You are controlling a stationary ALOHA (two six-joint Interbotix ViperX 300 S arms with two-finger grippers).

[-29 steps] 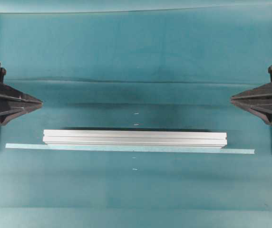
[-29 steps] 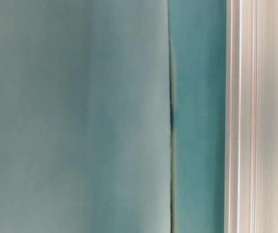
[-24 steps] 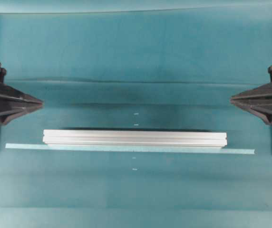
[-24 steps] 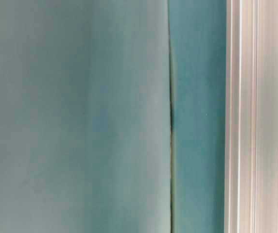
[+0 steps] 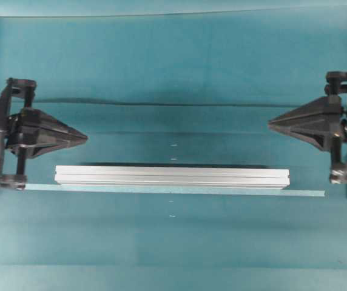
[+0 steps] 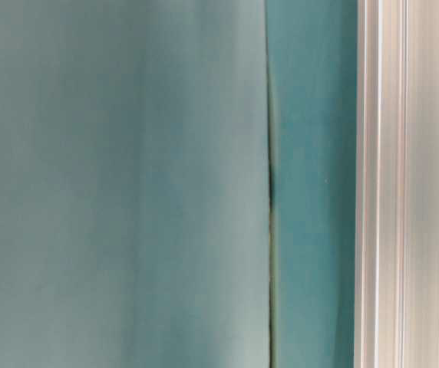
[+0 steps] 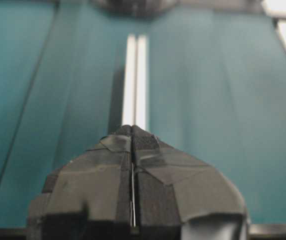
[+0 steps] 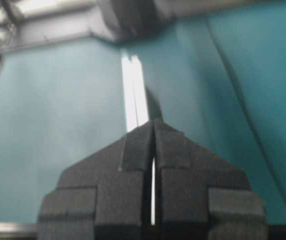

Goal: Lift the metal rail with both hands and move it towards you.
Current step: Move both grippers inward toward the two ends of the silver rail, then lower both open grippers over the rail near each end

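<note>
The left gripper (image 5: 84, 138) has its fingers pressed together, tips pointing toward 3 o'clock in the overhead view; nothing is held, and the left wrist view confirms the two pads (image 7: 108, 175) meet along a thin seam. The right gripper (image 5: 271, 123) is likewise closed and empty, tips pointing toward 9 o'clock; the right wrist view shows its pads (image 8: 175, 165) together with only a sliver of light between them. Both grippers hang apart from the rail (image 5: 172, 176): the left tips lie at about 1 o'clock from the rail's left end, the right tips at about 11 o'clock from its right end, each on the far side of it. The step in hand is judged to be the approach, with no contact made. The next move calls for both sets of fingers to part, for each gripper to come toward 6 o'clock until it lines up with its end of the rail, to descend, and to clamp; the lift should then be even at both ends so the rail stays level. The rail lies flat on the teal cloth (image 5: 173, 73), near the table's centre, running from 9 to 3 o'clock. It is a straight silver bar with lengthwise grooves, seen close in the table-level view (image 6: 407, 184). A thin pale strip (image 5: 307, 193) lies along its 6 o'clock edge and extends past both ends.
</note>
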